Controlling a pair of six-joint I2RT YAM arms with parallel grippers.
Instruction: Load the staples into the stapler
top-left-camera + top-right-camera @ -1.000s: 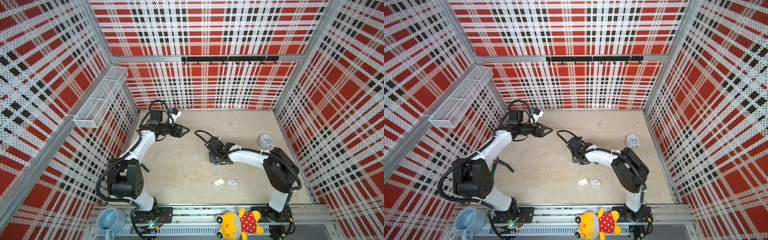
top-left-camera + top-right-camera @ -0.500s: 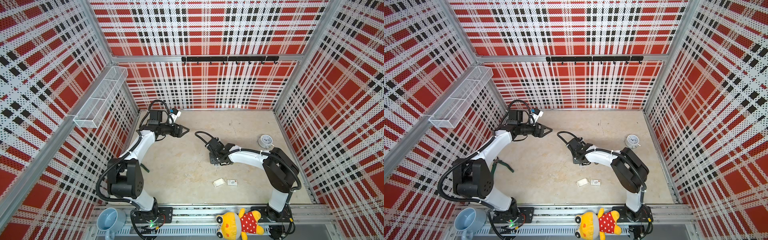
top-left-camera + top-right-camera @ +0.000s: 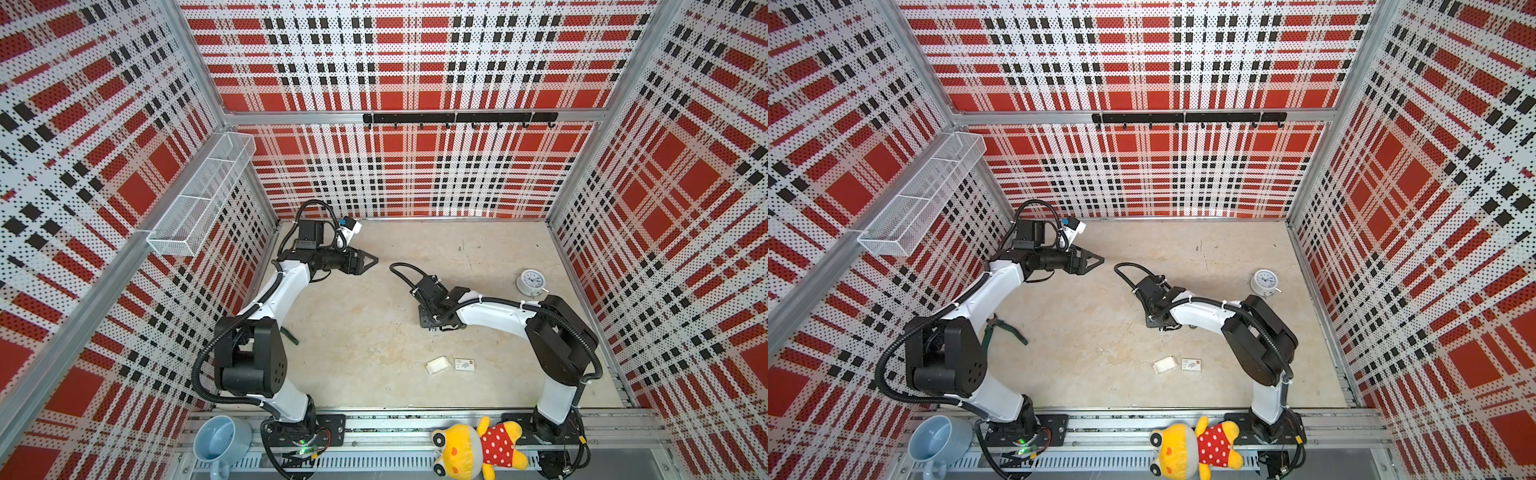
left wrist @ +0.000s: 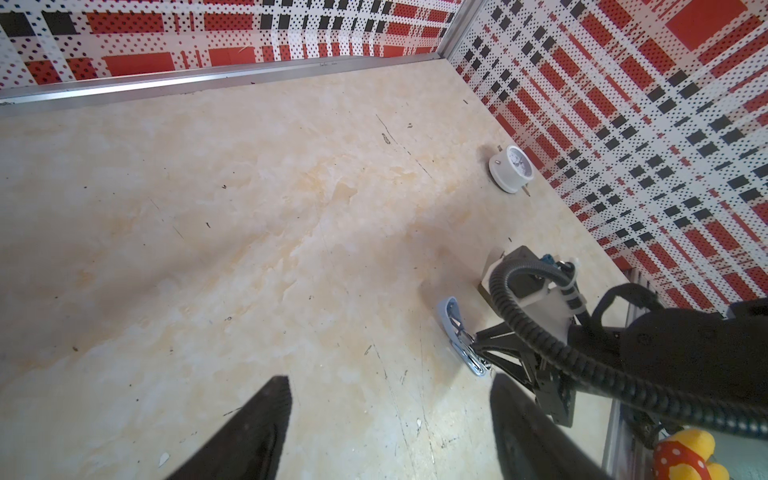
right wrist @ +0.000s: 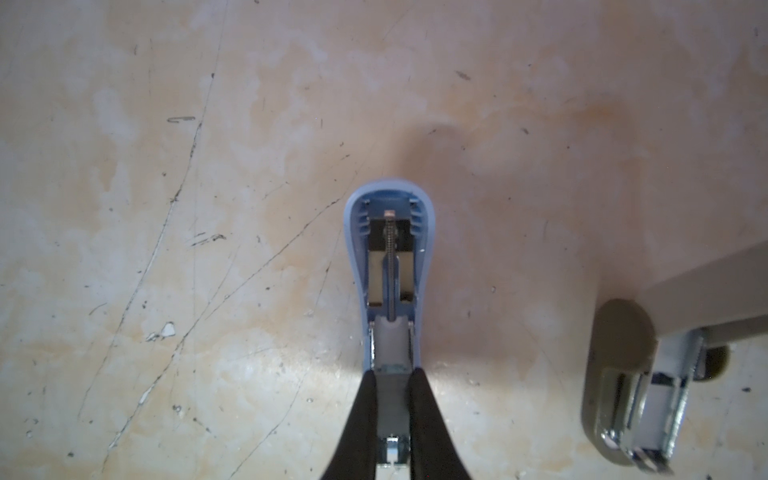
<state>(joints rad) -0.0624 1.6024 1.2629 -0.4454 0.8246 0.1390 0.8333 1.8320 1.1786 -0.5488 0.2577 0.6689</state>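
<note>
1. Surface (image 3: 353,332): beige, marbled and scratched, walled in by red plaid panels.
2. Wire mesh basket (image 3: 199,199): white, divided into compartments, fixed high on the left wall.
3. Left end effector (image 4: 390,380): fingers spread apart, gripping nothing, held above the surface near the back left corner.
4. Right end effector (image 5: 392,376): pointing down at mid-surface, fingers clamped on the silver inner channel of item 9.
5. Plush toy (image 3: 478,451): yellow with a red dotted dress, lying on the front rail.
6. Cup (image 3: 222,438): light blue, mouth up, on the front rail at the left.
7. Clock (image 3: 531,282): small, round and white, near the right wall.
8. Pliers (image 3: 1005,328): green handles, beside the left arm's base.
9. Stapler (image 5: 388,266): light blue, swung open, with its lid flat on the surface, inside up and spring showing.
10. Grey-beige stapler (image 5: 623,382): also open, lying just beside item 9 and apart from it.
11. White card tray (image 3: 437,365): near the front of the surface; its contents are too small to tell.
12. Printed sleeve (image 3: 464,365): white with a red mark, just beside the tray.
</note>
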